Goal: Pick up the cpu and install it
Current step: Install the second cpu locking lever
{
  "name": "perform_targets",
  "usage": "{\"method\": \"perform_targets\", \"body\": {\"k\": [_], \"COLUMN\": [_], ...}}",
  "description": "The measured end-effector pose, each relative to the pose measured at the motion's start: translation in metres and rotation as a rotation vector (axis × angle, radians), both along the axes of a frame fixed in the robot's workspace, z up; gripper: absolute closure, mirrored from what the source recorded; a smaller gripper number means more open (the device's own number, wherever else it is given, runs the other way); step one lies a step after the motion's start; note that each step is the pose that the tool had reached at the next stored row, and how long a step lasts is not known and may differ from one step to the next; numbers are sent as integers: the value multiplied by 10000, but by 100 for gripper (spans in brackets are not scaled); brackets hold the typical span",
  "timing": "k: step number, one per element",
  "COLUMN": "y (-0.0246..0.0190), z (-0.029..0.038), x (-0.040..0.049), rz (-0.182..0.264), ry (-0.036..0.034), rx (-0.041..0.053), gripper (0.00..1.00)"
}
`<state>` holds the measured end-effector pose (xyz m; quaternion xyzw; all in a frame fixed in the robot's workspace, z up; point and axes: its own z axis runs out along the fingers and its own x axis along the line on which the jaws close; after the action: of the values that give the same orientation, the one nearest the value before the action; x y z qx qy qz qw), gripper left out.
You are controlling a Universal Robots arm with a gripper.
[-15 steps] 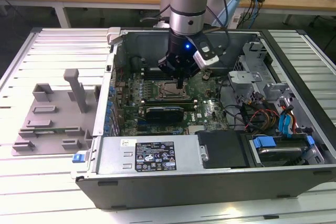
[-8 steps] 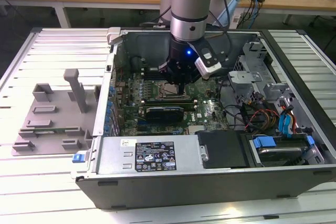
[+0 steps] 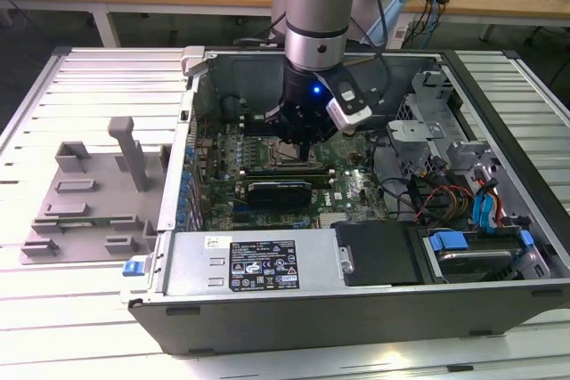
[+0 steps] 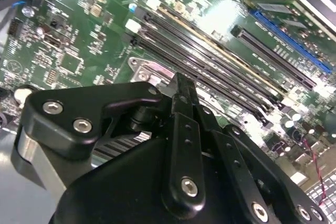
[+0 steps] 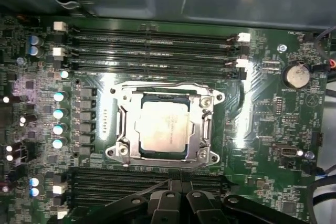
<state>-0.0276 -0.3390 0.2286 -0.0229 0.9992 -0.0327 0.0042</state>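
Note:
The cpu (image 5: 163, 127), a flat square chip with a silvery top, lies inside the metal socket frame (image 5: 122, 129) on the green motherboard (image 5: 262, 129). My gripper (image 5: 181, 184) hovers just above the board beside the socket, over the memory slots, and its fingers are shut with nothing between them. In the exterior view the gripper (image 3: 298, 150) hangs down inside the open computer case (image 3: 356, 309), right over the socket area, where a pale corner of the cpu (image 3: 287, 150) shows. In the second wrist view the black gripper (image 4: 181, 85) points at the socket's edge.
Long memory slots (image 5: 152, 51) run on both sides of the socket. A coin cell (image 5: 296, 75) sits on the board. A grey plastic tray (image 3: 89, 193) lies outside the case at the exterior view's left. The power supply (image 3: 258, 260), drive bays (image 3: 472, 246) and cables (image 3: 436, 198) crowd the case.

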Motion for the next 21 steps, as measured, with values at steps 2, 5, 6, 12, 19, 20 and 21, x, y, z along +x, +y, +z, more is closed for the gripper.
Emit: {"method": "perform_targets", "body": {"k": [2,5,6,12,19,20,21], "y": [-2,-2,-15,-80,-80,-80,-80], "z": [0,0,0,-8,-13,-14,-14], "x": [-108,-197,-198,-198,-203,-203,-203], "rz": [0,0,-1,23,514,514,515], "ry": [-22,-42,-42,173,349,348,349], "rx": [-1,1,0,5,-4,-4,-2], "gripper": [89,89,89,89,89,89,89]}}
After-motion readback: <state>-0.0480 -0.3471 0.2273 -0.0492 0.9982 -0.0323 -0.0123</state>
